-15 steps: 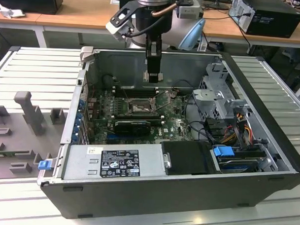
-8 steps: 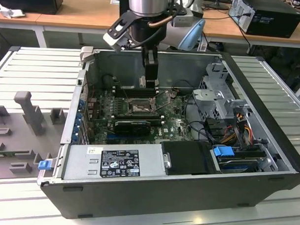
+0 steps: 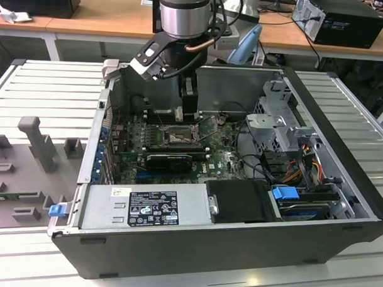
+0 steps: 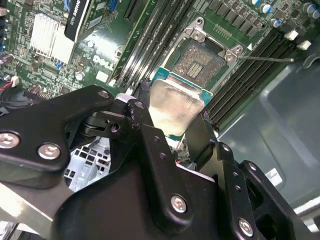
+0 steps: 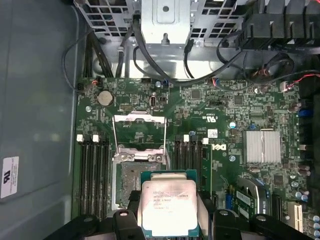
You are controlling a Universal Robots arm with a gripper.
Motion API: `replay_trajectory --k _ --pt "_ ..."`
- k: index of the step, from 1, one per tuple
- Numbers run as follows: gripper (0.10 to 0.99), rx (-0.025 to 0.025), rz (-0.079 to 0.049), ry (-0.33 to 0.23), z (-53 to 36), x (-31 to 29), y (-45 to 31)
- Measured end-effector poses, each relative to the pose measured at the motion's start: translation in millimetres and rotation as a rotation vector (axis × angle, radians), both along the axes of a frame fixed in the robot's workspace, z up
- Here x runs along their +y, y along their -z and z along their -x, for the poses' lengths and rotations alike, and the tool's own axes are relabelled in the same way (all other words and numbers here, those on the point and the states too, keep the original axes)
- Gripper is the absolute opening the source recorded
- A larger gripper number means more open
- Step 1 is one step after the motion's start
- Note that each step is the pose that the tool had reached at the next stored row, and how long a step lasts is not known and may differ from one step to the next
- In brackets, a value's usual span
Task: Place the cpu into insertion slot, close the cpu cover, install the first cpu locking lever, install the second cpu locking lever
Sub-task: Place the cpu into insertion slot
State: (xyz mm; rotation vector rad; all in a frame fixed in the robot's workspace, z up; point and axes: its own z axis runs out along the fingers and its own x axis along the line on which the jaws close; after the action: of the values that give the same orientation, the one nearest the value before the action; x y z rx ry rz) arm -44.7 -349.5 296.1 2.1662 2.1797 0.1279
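Observation:
My gripper (image 5: 170,222) is shut on the cpu (image 5: 167,206), a square chip with a pale silvery face and a green rim, pinched by its two side edges. In the second wrist view the cpu (image 4: 175,105) hangs just above the insertion slot (image 4: 200,62) and a little off its centre. The cpu hides part of the insertion slot (image 5: 127,182). The cpu cover (image 5: 139,131) stands flipped open beyond the slot, with thin lever rods (image 5: 114,140) raised along its sides. In the exterior view the gripper (image 3: 187,109) hovers over the insertion slot (image 3: 178,137) inside the open case.
Long black memory slots (image 5: 92,180) flank the socket on both sides. A black graphics card (image 3: 169,160), power supply (image 3: 145,208) and drive cage (image 3: 277,124) with cables crowd the case. The grey case wall (image 5: 35,100) is close by. A finned heat sink (image 5: 262,146) sits on the board.

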Motion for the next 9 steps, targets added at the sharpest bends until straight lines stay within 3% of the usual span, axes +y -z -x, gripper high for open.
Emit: replay_trajectory --k 9 --pt "0.529 0.0014 0.0 0.0 4.9 0.5 28.8"
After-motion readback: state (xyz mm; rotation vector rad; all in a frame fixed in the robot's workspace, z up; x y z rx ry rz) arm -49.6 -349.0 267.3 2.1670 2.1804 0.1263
